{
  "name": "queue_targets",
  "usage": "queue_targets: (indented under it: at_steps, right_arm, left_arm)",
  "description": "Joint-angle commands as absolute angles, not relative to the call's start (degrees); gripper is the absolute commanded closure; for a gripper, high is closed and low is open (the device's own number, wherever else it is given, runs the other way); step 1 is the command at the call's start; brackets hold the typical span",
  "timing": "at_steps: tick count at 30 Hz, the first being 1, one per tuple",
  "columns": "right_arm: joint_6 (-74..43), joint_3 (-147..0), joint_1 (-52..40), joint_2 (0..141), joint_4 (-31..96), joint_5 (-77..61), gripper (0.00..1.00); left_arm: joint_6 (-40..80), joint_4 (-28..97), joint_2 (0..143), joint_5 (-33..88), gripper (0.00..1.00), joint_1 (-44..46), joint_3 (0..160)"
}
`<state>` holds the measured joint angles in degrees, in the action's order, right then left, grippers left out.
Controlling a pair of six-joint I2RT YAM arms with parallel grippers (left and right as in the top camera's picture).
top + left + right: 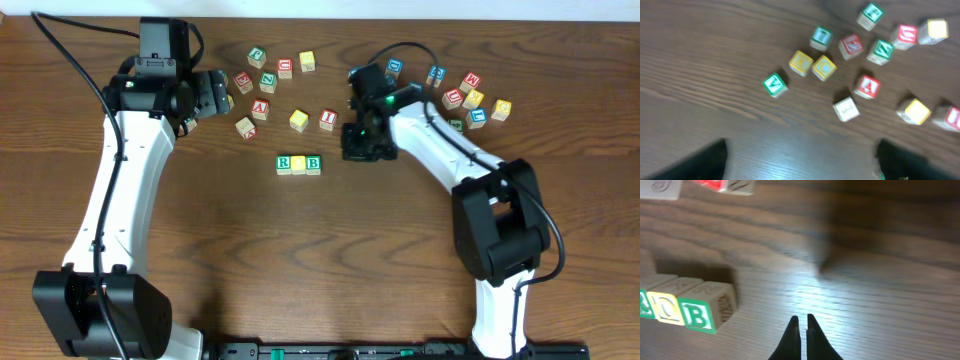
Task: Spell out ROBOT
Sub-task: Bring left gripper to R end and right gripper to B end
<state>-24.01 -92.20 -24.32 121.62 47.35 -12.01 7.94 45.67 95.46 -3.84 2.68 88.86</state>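
Overhead, a short row of three cubes (299,164) lies about the middle of the table (400,260). It is made up of the green R cube (284,163), the middle yellow cube (299,163) and the green B cube (314,163), touching side by side.

The right gripper (356,150) is just beside the B end of the row, on the side toward the table's right edge, with a strip of bare wood between them. In the right wrist view its fingers (792,335) are pressed together, clasping nothing, and the B cube sits off to their lower left.

The left gripper (215,95) hangs toward the far left corner, well apart from the row. In the left wrist view its fingers (710,160) stand wide at the bottom of the picture, released, with only wood between them. Ahead of them lie scattered cubes, among them a pair of yellow cubes (812,65) just beside each other, a green V cube (775,84) and a red A cube (867,86).

A loose yellow cube (298,120) rests near the row, on its far-edge side. Several blue-lettered cubes (436,74) lie toward the far right part of the table, beyond the right gripper. Their letters are too small to read, so I cannot tell which one bears the T.
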Motion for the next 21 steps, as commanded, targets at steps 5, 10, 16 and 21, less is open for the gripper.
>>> queue_targets:
  at_steps: [5, 10, 16, 21]
  right_arm:
    - [-22.00, -92.88, -23.18, 121.08, 47.35, -14.13, 0.99]
    - [-22.00, -92.58, -24.16, 121.10, 46.41, -14.13, 0.99]
    - [-24.14, -90.08, -25.58, 121.10, 42.26, -14.17, 0.99]
    - [-25.04, -87.55, -26.72, 121.10, 37.56, -15.42, 0.99]
  left_arm:
    - [13.08, 45.84, 97.91, 7.60, 0.93, 2.92, 86.56]
    - [14.06, 46.02, 102.67, 9.89, 0.93, 4.75, 85.30]
    - [14.04, 46.02, 107.59, 10.09, 0.92, 7.18, 85.27]
    - [14.06, 46.22, 109.75, 10.09, 0.92, 7.97, 85.27]
